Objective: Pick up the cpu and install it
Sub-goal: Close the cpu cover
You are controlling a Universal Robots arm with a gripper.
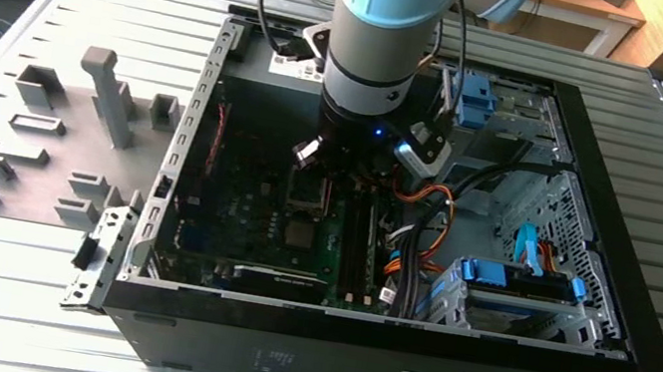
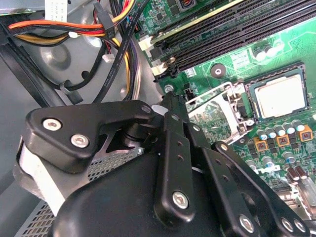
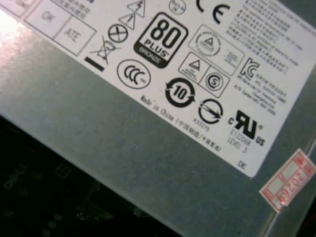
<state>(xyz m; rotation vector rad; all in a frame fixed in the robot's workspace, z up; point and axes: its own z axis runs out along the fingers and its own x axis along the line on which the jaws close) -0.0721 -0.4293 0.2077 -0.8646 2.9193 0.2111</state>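
Observation:
In the second wrist view the cpu (image 2: pixel 276 96), a small silver-grey square, lies flat inside the black socket frame on the green motherboard (image 2: pixel 232 59). A metal socket bracket (image 2: pixel 217 106) stands tilted up beside it. My gripper (image 2: pixel 170 106) fills the foreground with its black linkages, and its tip is beside the bracket, apart from the cpu. In the exterior view the gripper (image 1: pixel 313 158) reaches down into the open computer case (image 1: pixel 200 124), over the edge of the motherboard (image 1: pixel 255 204).
Black memory slots (image 2: pixel 237 34) run beside the socket. Orange, yellow and black cables (image 2: pixel 98 29) hang close to the gripper. The grey power supply (image 3: pixel 148 148) faces the first wrist view. Blue drive brackets (image 1: pixel 517 283) sit at the exterior view's right, grey holder frames (image 1: pixel 42 148) at its left.

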